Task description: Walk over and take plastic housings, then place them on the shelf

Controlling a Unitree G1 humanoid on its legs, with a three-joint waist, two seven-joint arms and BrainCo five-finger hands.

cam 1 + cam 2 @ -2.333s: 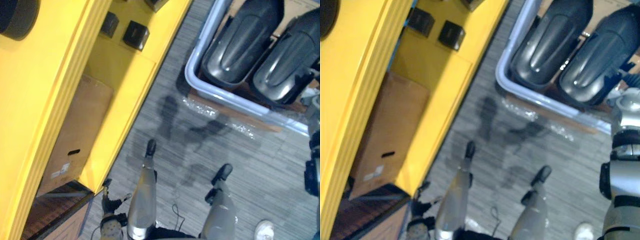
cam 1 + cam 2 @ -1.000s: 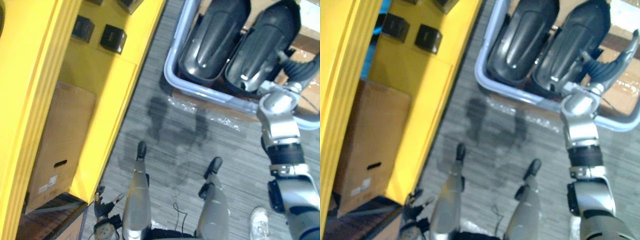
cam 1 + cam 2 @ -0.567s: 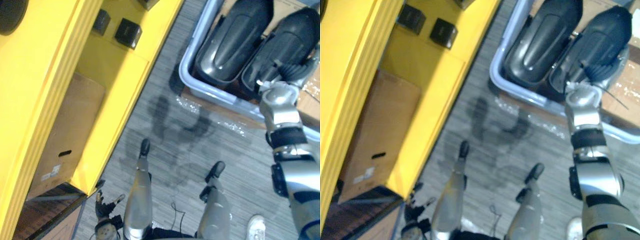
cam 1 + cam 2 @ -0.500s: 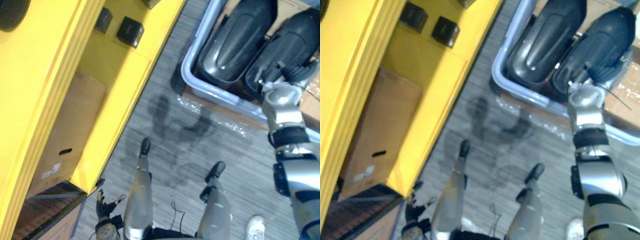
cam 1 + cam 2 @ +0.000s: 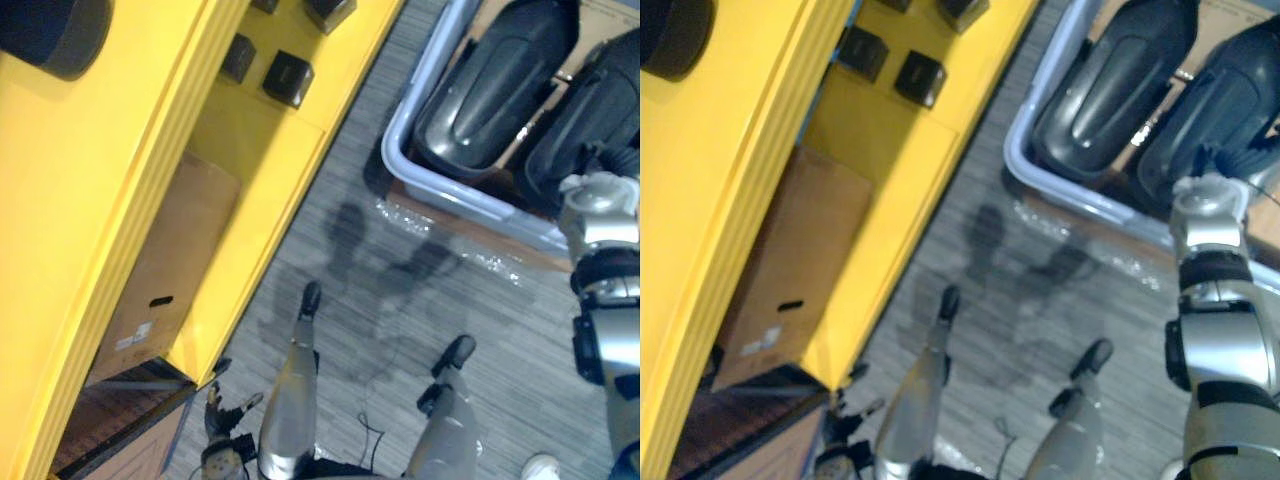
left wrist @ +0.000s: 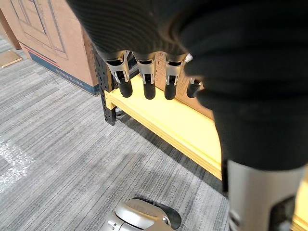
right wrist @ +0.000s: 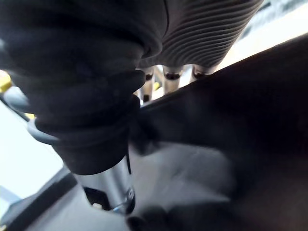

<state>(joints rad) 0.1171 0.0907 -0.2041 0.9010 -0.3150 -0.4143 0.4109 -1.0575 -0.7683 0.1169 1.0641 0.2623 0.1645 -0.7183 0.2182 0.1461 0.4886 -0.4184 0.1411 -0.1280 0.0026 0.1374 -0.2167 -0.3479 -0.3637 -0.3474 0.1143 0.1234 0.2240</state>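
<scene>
Two plastic housings [image 5: 497, 85] lie in a pale bin [image 5: 400, 165], one right against the right hand [image 7: 202, 29]; whether that hand holds it cannot be told. Left hand [image 6: 144, 82] hangs slack, fingers apart, beside the yellow shelf [image 6: 163, 122].

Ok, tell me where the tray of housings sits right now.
The pale tray sits on the floor at the upper right of the head views, just right of the yellow shelf, with the right hand at its right housing.

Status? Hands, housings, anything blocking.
Left hand open, empty, down by the yellow shelf. Right hand at the right-hand housing in the pale bin, grip hidden. Second housing beside it, untouched; path looks clear.
</scene>
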